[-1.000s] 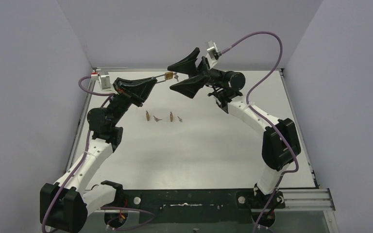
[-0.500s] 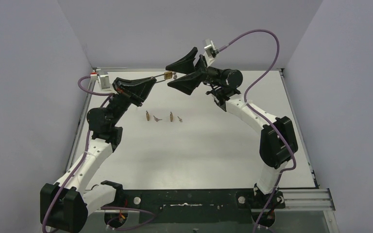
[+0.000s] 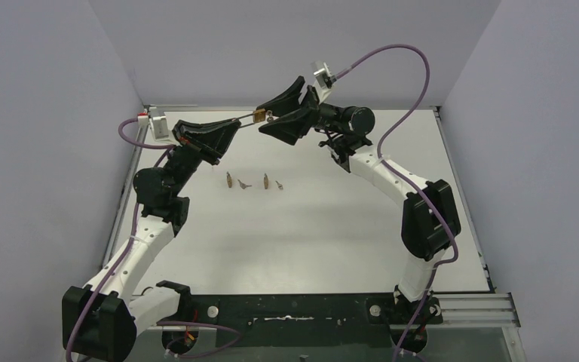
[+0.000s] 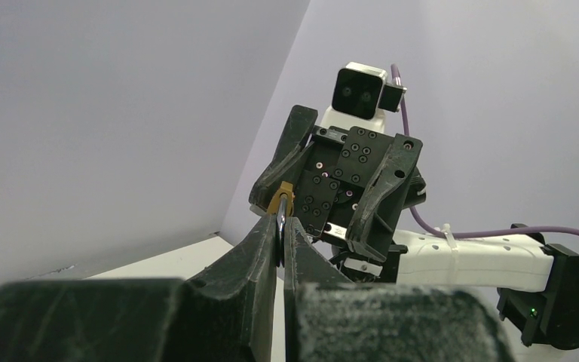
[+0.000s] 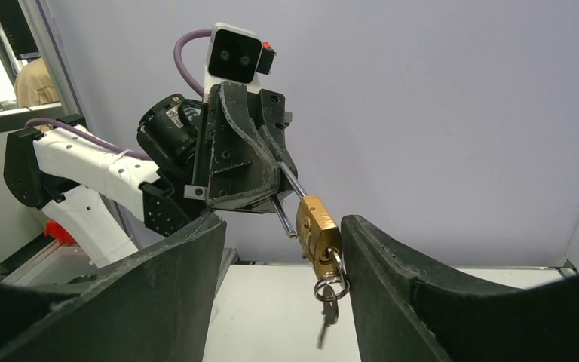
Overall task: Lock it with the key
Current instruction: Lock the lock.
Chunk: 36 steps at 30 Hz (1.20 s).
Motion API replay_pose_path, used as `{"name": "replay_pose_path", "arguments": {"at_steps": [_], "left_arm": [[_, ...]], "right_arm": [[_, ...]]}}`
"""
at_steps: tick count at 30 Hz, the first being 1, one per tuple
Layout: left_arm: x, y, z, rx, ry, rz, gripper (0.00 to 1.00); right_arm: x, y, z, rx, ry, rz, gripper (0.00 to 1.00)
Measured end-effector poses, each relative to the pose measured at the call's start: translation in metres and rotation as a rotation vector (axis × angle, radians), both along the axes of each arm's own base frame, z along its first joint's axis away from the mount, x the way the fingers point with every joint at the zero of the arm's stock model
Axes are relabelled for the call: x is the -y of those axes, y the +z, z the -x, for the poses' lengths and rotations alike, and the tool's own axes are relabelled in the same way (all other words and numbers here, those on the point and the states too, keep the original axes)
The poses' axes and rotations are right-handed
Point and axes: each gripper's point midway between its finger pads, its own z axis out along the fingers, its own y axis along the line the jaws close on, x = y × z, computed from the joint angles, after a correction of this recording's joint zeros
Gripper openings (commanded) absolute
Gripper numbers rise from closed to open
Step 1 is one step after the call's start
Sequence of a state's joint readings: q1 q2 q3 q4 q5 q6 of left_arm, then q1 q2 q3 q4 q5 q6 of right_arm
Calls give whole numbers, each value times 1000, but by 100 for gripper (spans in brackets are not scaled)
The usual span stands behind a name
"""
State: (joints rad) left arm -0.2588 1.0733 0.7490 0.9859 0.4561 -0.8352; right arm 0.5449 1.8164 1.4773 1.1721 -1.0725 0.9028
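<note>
Over the far counter: the padlock (image 5: 317,226) is hanging in the air between the two arms, well clear of the counter (image 3: 309,226).
Left gripper (image 3: 237,125): it is clamping together on the shackle (image 5: 289,183) and holding the brass body out toward the other arm.
Right gripper (image 5: 283,222): its jaws are standing apart on either side of the brass body, which is sitting close to one finger; nothing is looking gripped.
Shackle: one leg is sitting in the body while the free end is showing outside it, so the padlock is looking open.
Key (image 5: 327,309): it is dangling on a ring (image 5: 332,285) under the body; I cannot tell whether a key is sitting in the keyhole.
Done: the padlock is up off the counter and facing the right arm.
Left to do: by my reading, the shackle is waiting to be pressed home and the key turned.
Elsewhere: a row of small pieces (image 3: 228,179) is lying on the counter, too small to identify.
</note>
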Motion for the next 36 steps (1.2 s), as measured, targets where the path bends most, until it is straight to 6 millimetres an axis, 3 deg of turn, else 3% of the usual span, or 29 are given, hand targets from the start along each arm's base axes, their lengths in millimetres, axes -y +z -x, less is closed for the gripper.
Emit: {"name": "replay_pose_path", "arguments": {"at_steps": [14, 16, 22, 36], "left_arm": [[0, 1, 0, 5, 1, 1, 0], [0, 1, 1, 6, 1, 1, 0], [-1, 5, 3, 23, 2, 5, 0], [-4, 6, 2, 30, 15, 5, 0]], "right_arm": [[-4, -6, -4, -27, 22, 20, 39], [-4, -4, -4, -27, 24, 18, 32], [-3, 0, -2, -45, 38, 18, 0], [-6, 1, -3, -123, 99, 32, 0]]}}
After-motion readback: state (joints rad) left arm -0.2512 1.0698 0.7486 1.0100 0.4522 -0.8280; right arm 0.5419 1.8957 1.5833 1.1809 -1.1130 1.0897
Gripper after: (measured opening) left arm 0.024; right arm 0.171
